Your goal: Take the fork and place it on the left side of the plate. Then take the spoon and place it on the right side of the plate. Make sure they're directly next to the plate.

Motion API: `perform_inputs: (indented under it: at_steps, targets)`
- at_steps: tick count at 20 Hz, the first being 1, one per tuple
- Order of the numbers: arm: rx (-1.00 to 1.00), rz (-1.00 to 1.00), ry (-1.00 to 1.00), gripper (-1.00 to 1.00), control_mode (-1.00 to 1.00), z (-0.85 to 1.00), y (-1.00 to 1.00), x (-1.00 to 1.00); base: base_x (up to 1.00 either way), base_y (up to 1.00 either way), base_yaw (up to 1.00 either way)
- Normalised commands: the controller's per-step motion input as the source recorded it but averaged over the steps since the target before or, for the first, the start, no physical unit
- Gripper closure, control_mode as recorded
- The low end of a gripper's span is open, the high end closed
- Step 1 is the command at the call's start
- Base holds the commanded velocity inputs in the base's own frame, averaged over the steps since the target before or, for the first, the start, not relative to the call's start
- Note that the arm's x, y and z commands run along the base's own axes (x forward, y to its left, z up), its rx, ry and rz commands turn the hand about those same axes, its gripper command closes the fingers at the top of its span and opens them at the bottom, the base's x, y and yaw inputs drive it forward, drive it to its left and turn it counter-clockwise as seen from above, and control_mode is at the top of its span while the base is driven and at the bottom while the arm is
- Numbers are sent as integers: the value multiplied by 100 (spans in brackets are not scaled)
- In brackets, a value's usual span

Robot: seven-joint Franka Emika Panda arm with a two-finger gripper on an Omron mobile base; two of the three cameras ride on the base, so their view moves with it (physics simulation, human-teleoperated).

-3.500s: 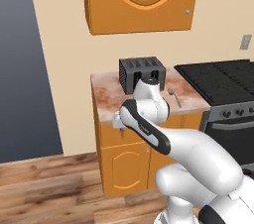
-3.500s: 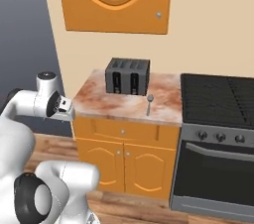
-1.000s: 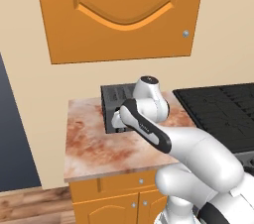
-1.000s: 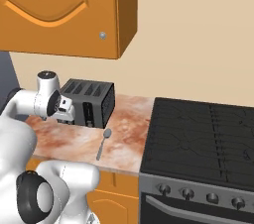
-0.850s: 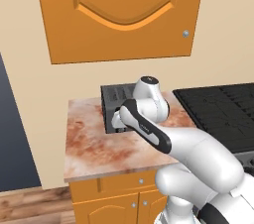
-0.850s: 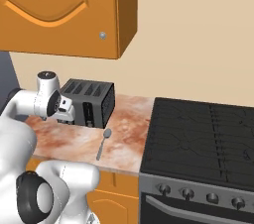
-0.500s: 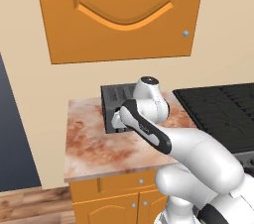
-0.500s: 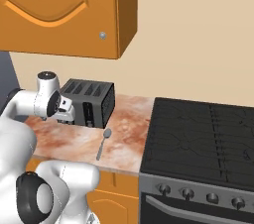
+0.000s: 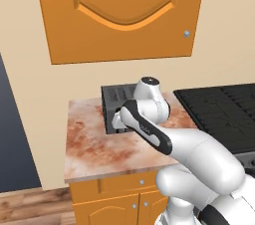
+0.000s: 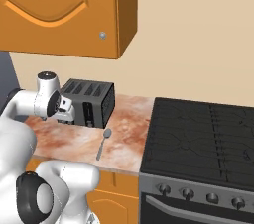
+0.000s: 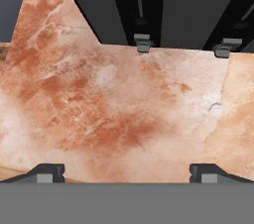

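Gripper (image 11: 126, 172) is spread wide with nothing in it, hanging low over the reddish marbled stone bench (image 11: 114, 114), pointed down at the bench, with the black slotted toaster (image 11: 163, 5) right in front. The small all-silver metal spoon (image 10: 102, 143) lies on the bench off beyond the toaster's far end, toward the black stove (image 10: 203, 139).

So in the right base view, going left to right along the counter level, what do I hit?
Gripper → toaster → spoon → stove.
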Motion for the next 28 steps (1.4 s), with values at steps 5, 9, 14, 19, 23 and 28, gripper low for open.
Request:
perform_inputs:
  at_steps: [5, 9, 14, 19, 23, 28]
  targets:
    - [0, 1, 0, -100, -100, -3, -45, 3, 0, 0, 0]
    - [0, 3, 4, -100, -100, 0, -100, -28, 0, 0, 0]
    - [0, 0, 7, -100, -100, -15, -96, -37, 0, 0, 0]
    - [0, 0, 4, -100, -100, -43, -69, 6, 0, 0, 0]
    - [0, 0, 3, -100, -100, -48, -56, 25, 0, 0, 0]
    - [0, 0, 2, -100, -100, -25, -23, 38, 0, 0, 0]
